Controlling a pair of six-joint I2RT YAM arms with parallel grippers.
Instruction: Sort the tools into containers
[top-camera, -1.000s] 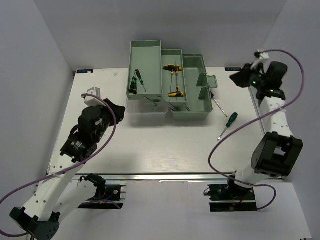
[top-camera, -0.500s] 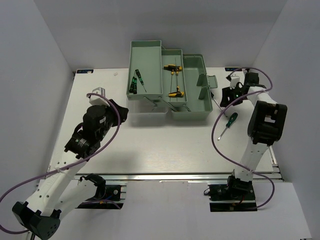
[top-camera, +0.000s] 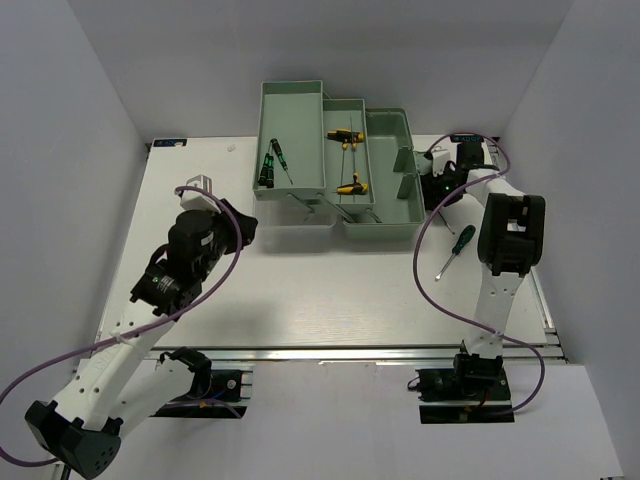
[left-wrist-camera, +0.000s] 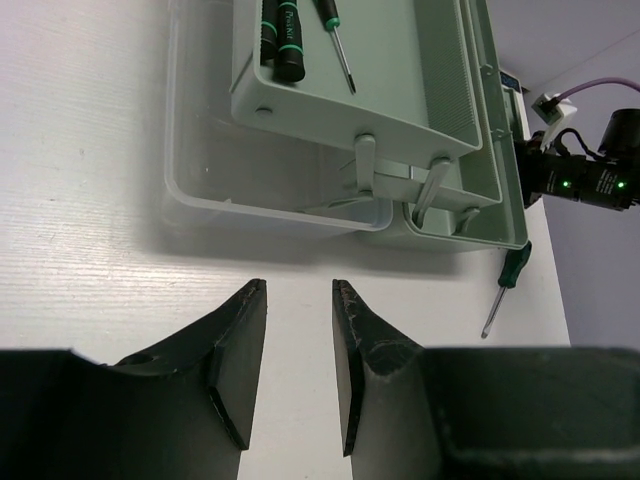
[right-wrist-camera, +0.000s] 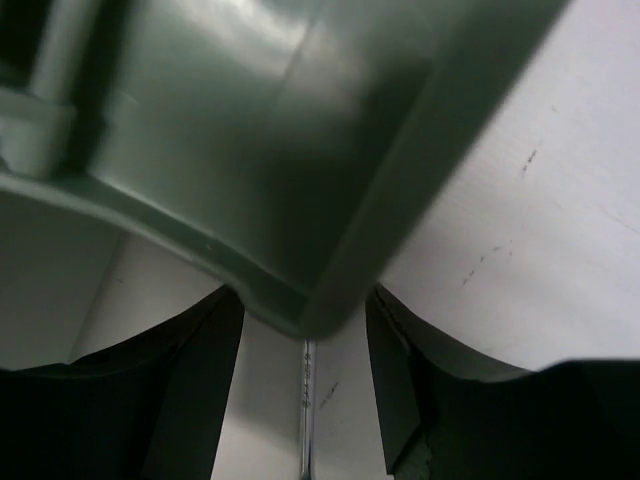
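The mint-green toolbox (top-camera: 388, 215) stands open at the table's far middle. Its left tray (top-camera: 300, 115) holds green-black screwdrivers (top-camera: 267, 165), and its middle tray (top-camera: 362, 112) holds yellow-black screwdrivers (top-camera: 346, 135). A green-handled screwdriver (top-camera: 461, 240) lies on the table to the right; it also shows in the left wrist view (left-wrist-camera: 512, 272). My right gripper (top-camera: 436, 190) is open, low at the toolbox's right side. In its wrist view the gripper (right-wrist-camera: 305, 296) straddles a thin metal rod (right-wrist-camera: 307, 400) that runs under a tray corner (right-wrist-camera: 330, 200). My left gripper (top-camera: 240, 222) is open and empty, left of the toolbox.
A clear plastic bin stands under the left tray, just ahead of my left gripper (left-wrist-camera: 298, 290). White walls close in the table on three sides. A purple cable (top-camera: 422, 235) loops over the table near the right arm.
My right arm has swung down from high at the far right to the toolbox's right side, its open jaws now over the metal rod. The left arm barely moved.
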